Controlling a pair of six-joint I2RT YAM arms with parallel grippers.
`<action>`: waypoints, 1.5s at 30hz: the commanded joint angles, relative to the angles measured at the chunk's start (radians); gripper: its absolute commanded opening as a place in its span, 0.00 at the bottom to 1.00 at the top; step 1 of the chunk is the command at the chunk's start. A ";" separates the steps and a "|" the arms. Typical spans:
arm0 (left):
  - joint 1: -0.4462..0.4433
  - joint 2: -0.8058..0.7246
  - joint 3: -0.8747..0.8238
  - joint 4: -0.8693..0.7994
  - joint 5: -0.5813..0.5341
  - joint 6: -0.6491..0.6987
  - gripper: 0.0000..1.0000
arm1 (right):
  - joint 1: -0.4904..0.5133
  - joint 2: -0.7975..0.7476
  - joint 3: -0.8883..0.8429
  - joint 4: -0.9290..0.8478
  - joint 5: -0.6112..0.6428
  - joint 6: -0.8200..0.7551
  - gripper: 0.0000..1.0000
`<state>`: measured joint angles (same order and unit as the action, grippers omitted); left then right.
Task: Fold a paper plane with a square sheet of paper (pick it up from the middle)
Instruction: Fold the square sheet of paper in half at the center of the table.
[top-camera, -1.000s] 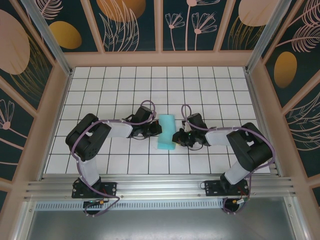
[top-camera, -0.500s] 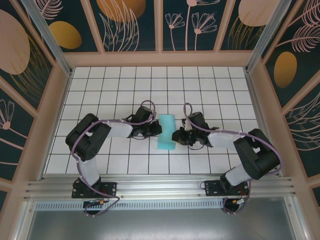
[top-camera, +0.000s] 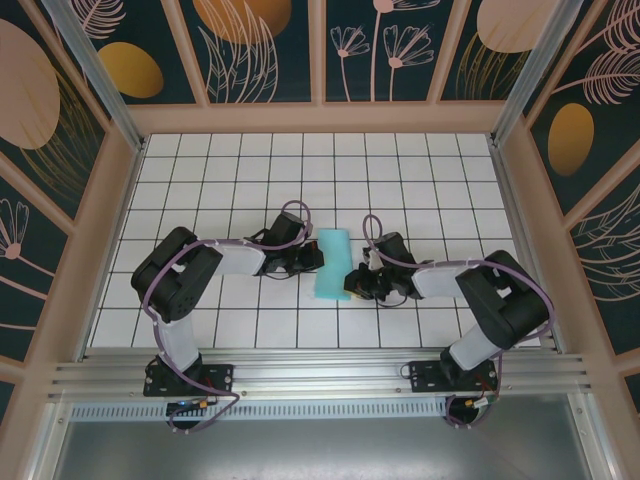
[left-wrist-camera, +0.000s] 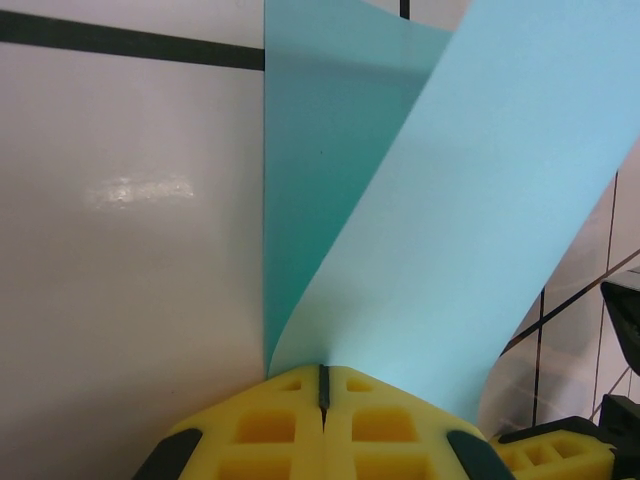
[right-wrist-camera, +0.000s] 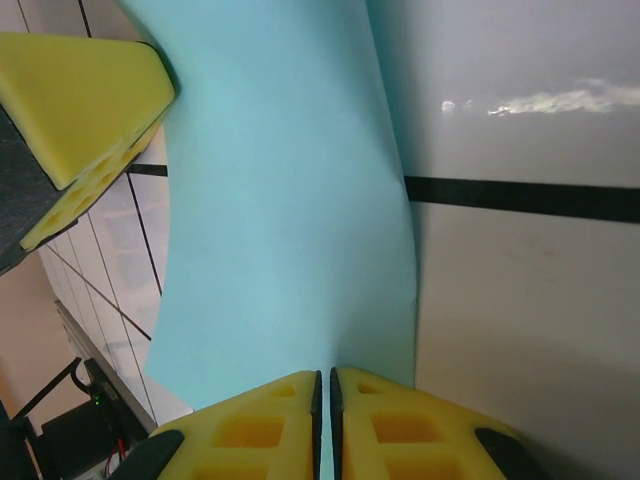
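- Square sheet of paper: doubled over into a narrow turquoise strip, lying mid-table between the two hands, long side running away from the rail.
- Nearest the rail, right hand at the strip's near right corner; from above, fingertips lost under the black wrist body.
- In the right wrist view, right hand with yellow pads pressed almost together on the paper; edge swallowed between them, how deep impossible to tell.
- Slightly farther, left hand at the strip's left edge, about halfway along.
- In the left wrist view, left hand clamped tight on the curled fold of the paper; upper layer raised off the lower one and cut off by the frame's top and right edges.
- Part of the opposite hand's yellow pad at the frame edge in each wrist view, mostly cropped.
- Beyond, white black-lined tiles of the table up to the patterned far wall.
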<state>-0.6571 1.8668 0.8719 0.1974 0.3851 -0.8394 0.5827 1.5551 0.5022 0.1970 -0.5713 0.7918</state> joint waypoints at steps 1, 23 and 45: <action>-0.006 0.054 -0.016 -0.104 -0.039 0.019 0.00 | 0.017 -0.066 0.019 -0.095 0.028 -0.008 0.16; -0.007 0.051 -0.011 -0.112 -0.037 0.023 0.00 | 0.079 -0.031 -0.017 -0.071 0.048 0.030 0.14; -0.006 0.059 -0.024 -0.115 -0.041 0.034 0.00 | -0.110 0.168 0.244 -0.015 0.019 -0.091 0.14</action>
<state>-0.6567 1.8668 0.8738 0.1947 0.3855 -0.8314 0.4862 1.6920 0.7246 0.1768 -0.5323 0.7376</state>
